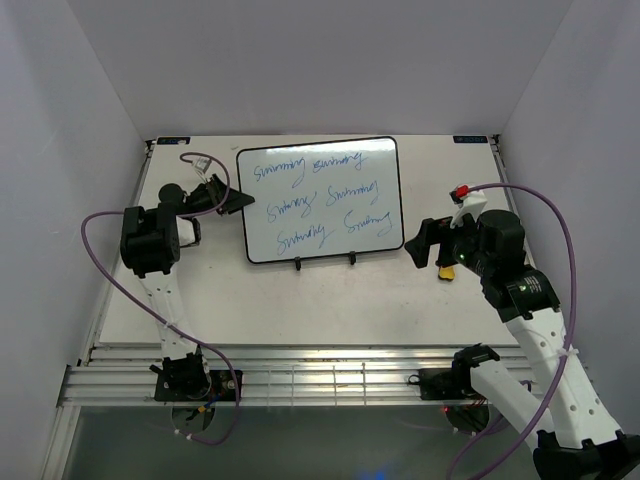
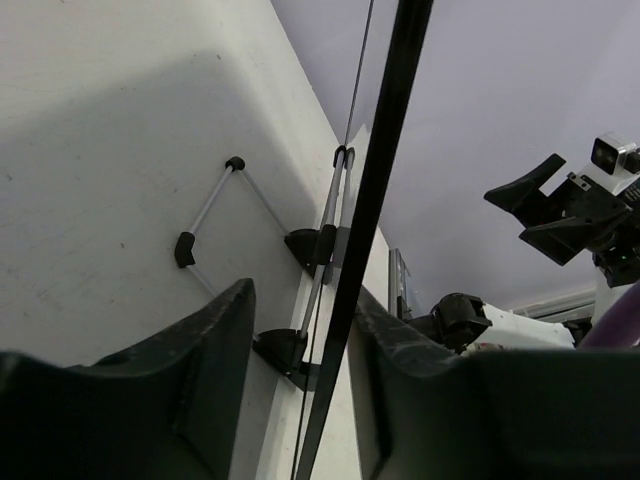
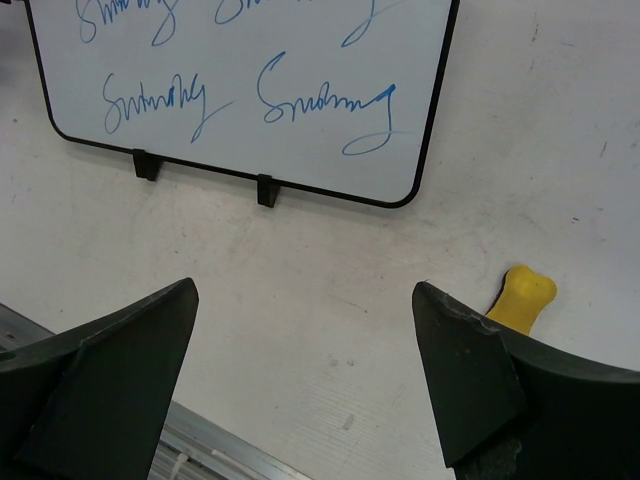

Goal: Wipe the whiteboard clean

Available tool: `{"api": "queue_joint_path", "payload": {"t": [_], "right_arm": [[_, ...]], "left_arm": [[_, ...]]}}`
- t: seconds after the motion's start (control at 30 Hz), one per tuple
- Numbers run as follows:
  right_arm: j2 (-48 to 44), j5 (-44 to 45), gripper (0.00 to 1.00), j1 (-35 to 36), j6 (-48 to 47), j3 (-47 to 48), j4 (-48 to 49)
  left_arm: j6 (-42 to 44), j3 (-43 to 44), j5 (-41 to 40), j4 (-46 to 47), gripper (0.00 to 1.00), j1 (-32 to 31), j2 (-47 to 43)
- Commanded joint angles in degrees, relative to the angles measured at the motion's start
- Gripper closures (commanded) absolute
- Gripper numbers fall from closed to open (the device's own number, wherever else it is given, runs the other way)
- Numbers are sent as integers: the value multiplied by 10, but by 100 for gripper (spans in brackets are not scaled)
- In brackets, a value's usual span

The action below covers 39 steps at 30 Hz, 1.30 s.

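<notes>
The whiteboard (image 1: 320, 200) stands tilted on the table, with blue cursive writing in three rows. My left gripper (image 1: 243, 202) is at its left edge. In the left wrist view (image 2: 302, 290) the board's thin black frame (image 2: 385, 150) runs between the two fingers, close against the right finger and with a gap to the left one. My right gripper (image 1: 415, 243) is open and empty above the table, off the board's lower right corner (image 3: 305, 288). The writing also shows in the right wrist view (image 3: 250, 80). A yellow eraser (image 3: 520, 298) lies beside the right finger (image 1: 447, 272).
The board rests on a wire stand (image 2: 215, 205) with two black feet (image 3: 264, 189) at its front edge. White walls close in the table on three sides. An aluminium rail (image 1: 300, 375) runs along the near edge.
</notes>
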Motion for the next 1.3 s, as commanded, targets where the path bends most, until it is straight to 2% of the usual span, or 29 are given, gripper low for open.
{"api": "queue_joint_path", "payload": {"t": [0.0,0.07,0.3,0.37,0.47,0.6,0.73,1.27], "right_arm": [[4,0,6,3,0,-10,25],[5,0,6,3,2,-20,28],[11,5,4,3,11,-43,41],[12,3,3,3,11,-43,41],[12,6,3,3,9,-44,41],[16,3,2,3,9,-48,42],[16,9,2,3,9,-52,45],[-20,87,3,3,23,-58,52]], "left_arm": [[13,22,19,103,51,-5,-11],[25,25,19,92,55,-8,-12],[39,45,20,69,53,-17,-13],[38,47,19,72,55,-17,-12],[25,54,20,85,71,-19,-6],[10,64,19,101,77,-19,-4],[9,70,19,99,100,-19,-8],[29,83,-55,74,100,-18,-59]]}}
